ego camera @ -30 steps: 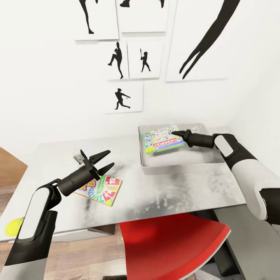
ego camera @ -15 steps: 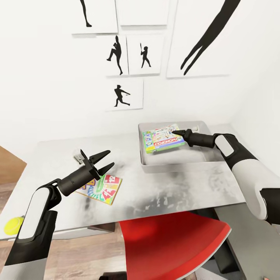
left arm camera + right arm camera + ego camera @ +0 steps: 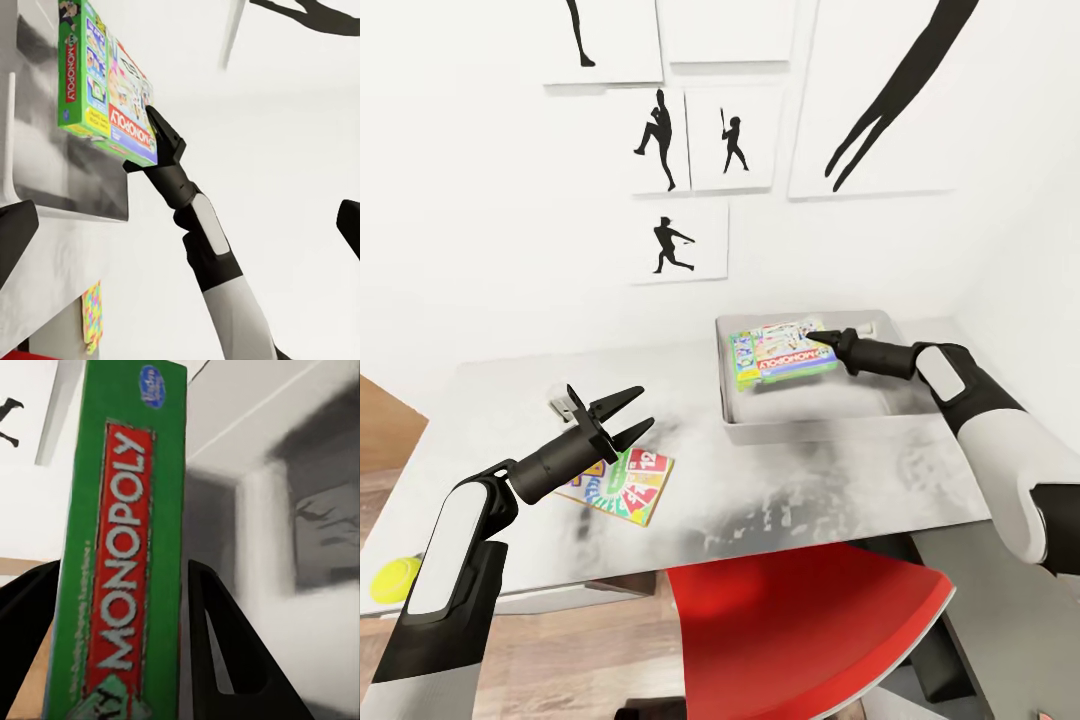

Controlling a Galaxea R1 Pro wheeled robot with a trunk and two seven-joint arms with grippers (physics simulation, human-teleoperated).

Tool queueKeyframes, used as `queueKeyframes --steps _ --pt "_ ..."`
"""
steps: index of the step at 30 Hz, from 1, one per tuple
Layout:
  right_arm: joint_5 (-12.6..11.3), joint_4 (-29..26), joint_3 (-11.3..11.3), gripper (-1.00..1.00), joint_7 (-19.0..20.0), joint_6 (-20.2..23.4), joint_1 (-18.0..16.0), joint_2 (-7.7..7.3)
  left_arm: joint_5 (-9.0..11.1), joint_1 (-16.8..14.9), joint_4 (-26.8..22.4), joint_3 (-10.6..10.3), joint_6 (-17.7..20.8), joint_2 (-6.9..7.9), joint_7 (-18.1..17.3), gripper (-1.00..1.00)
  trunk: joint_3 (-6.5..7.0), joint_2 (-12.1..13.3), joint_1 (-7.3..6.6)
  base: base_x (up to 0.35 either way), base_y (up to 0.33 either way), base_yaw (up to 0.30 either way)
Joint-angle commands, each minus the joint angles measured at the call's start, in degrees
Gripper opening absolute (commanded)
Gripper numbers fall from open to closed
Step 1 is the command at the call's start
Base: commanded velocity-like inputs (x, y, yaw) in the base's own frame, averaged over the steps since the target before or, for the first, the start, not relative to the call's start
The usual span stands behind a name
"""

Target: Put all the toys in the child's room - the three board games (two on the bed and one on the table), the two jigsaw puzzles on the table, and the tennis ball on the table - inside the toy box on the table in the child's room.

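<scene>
The green-edged board game (image 3: 782,355) reads "MONOPOLY" in white on a red band along its side. The right gripper (image 3: 818,343) is clamped on its edge, holding it tilted over the light-grey toy box (image 3: 810,425) on the pale table (image 3: 810,490). The left gripper (image 3: 628,413) hangs with fingers spread above a colourful game box (image 3: 622,484) showing "12". A tennis ball (image 3: 395,578) lies at the table's near-left corner. Black baseball-player silhouettes (image 3: 665,246) hang on the white wall, and a red chair (image 3: 800,630) stands below.
</scene>
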Motion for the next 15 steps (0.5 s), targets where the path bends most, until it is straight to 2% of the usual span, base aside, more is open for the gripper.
queueKeyframes --steps 1,6,15 --pt "-0.16 0.02 -0.37 -1.00 0.06 0.06 -0.05 -0.04 -0.60 -0.05 0.01 0.05 0.22 -0.01 -0.58 1.00 -0.09 -0.09 0.03 0.000 0.000 0.000" --pt "-0.13 0.02 -2.59 -1.00 -0.75 0.04 -0.05 0.13 -0.60 -0.05 0.01 0.03 0.22 -0.01 -0.58 1.00 -0.10 -0.09 0.03 0.000 0.000 0.000" --pt "-0.17 -0.05 -3.94 -1.00 -3.31 0.04 -0.05 0.62 -0.70 -0.05 0.01 0.02 0.22 -0.01 -0.58 1.00 -0.10 -0.09 0.03 0.000 0.000 0.000"
